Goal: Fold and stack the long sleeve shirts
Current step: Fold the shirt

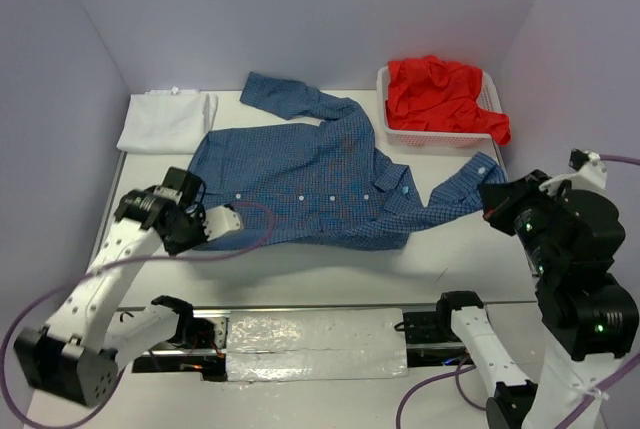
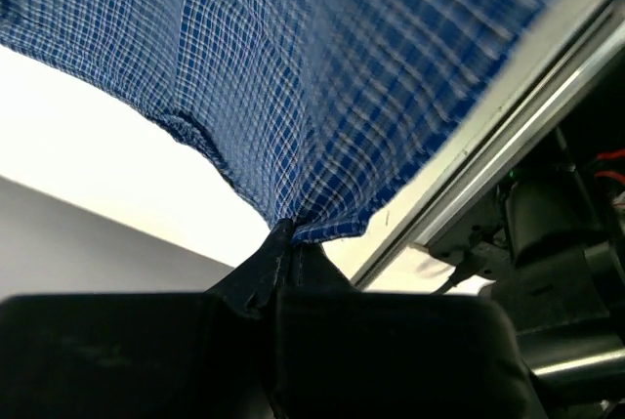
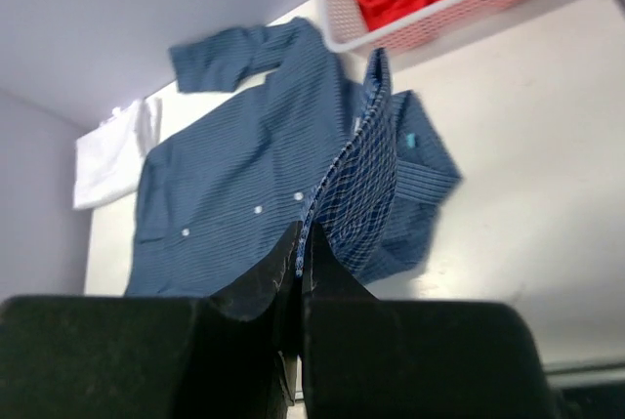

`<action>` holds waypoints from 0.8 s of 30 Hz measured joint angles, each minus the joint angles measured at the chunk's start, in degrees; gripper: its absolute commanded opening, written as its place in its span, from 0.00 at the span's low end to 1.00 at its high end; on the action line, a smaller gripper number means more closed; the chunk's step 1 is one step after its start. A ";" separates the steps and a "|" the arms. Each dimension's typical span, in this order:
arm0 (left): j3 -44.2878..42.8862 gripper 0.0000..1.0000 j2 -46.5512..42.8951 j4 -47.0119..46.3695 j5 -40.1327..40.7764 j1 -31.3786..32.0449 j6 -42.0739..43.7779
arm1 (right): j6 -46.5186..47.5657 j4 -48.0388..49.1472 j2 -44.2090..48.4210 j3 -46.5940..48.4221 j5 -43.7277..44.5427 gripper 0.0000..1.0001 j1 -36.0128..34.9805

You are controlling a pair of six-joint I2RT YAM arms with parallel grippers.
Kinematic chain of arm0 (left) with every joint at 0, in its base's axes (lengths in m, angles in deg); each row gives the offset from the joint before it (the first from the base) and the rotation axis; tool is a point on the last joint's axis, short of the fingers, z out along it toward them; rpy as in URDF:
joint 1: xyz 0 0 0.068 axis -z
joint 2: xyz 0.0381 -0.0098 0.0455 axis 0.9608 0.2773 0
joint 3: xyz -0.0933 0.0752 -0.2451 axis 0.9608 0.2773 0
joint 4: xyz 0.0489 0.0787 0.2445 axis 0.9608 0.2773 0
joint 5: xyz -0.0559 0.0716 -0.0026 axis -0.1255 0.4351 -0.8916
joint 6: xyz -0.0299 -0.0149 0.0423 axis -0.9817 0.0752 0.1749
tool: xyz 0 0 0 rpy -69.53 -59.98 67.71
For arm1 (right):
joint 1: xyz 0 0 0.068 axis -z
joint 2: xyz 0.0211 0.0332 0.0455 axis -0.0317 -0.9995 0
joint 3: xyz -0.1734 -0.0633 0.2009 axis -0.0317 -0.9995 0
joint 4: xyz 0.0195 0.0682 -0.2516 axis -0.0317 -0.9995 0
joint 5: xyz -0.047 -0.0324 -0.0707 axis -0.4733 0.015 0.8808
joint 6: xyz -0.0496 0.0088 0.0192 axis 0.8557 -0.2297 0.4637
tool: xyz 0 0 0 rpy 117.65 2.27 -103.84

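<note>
Near edge of the desk [image 1: 450, 259]: a crinkled silver strip [image 1: 310, 344] lies between the two arm bases. Just beyond it, L side, the left gripper [image 1: 208, 229] is clenched on the hem corner of the blue checked shirt [image 1: 310, 174]. The wrist view shows the cloth bunched to a point between the closed jaws and raised off the desk, fanning out wide beyond them. R side, the right gripper [image 1: 492, 194] is pinched tight on the end of the shirt's near sleeve, w/ that sleeve lifted clear of the desk and running back to the shoulder.

The shirt itself is spread across mid-desk, front up, a row of small white buttons showing, hem to the L, collar to the R. Its other sleeve angles off toward the far L, bent at the elbow.

Far L corner: a white shirt [image 1: 165, 121], folded flat, sits just beside the blue shirt's hem end; can't tell if they touch. Far R corner: a white mesh basket [image 1: 430, 137] holds a crumpled red shirt [image 1: 440, 94], heaped above the rim and spilling over its R side. The basket stands near the blue shirt's collar, apart from it
</note>
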State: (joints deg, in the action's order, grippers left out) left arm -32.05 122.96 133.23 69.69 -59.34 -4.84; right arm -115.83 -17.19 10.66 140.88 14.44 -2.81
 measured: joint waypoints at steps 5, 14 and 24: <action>-7.13 0.00 15.56 -4.87 0.48 0.00 -3.98 | -0.68 7.61 -4.98 -5.29 -4.57 0.00 -1.05; -11.67 0.00 26.60 -11.82 3.69 -3.30 -5.88 | 1.31 20.09 -27.82 -1.18 2.75 0.00 -15.08; -11.15 0.00 34.05 -16.98 7.85 -6.95 -9.53 | 1.44 23.63 -39.82 2.38 10.10 0.00 -15.54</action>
State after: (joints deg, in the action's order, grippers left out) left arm -43.20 157.01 116.25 77.54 -66.29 -14.37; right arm -114.38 6.44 -29.16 143.26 24.54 -18.35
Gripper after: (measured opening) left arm 0.033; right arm 0.012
